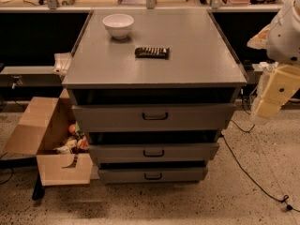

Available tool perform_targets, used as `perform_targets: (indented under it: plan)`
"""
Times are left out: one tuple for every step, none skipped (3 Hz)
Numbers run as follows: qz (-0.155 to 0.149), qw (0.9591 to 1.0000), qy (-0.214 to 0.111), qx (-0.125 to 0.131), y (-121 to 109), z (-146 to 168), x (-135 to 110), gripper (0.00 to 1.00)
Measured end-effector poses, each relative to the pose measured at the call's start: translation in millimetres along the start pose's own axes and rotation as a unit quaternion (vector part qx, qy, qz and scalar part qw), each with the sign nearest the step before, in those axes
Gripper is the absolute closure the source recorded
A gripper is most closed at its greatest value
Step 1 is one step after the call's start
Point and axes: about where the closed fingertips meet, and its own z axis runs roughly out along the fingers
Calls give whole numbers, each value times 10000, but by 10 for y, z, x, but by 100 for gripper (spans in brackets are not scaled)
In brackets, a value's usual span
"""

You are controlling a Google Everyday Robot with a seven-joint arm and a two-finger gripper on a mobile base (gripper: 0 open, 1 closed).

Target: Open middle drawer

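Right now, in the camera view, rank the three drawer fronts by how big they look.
Largest: top drawer front.
Then the middle drawer.
Smallest: bottom drawer front.
The gripper hangs right of the cabinet.

**Robot arm: white shell, cream hand**

At the right edge of your view sits a rounded white arm shell point(286, 32) with a small dark dot low down. Beneath it, the hand point(269, 102) is pale cream, built of blocky, square-edged segments.
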Motion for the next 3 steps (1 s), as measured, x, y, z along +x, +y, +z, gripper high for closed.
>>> perform_targets:
  plan:
    - [0,10000,0,0,0,0,0,0]
    - [-20,10000,52,50,-3,41,-7,0]
    - [-335,9994,39,70,123,475,-35,0]
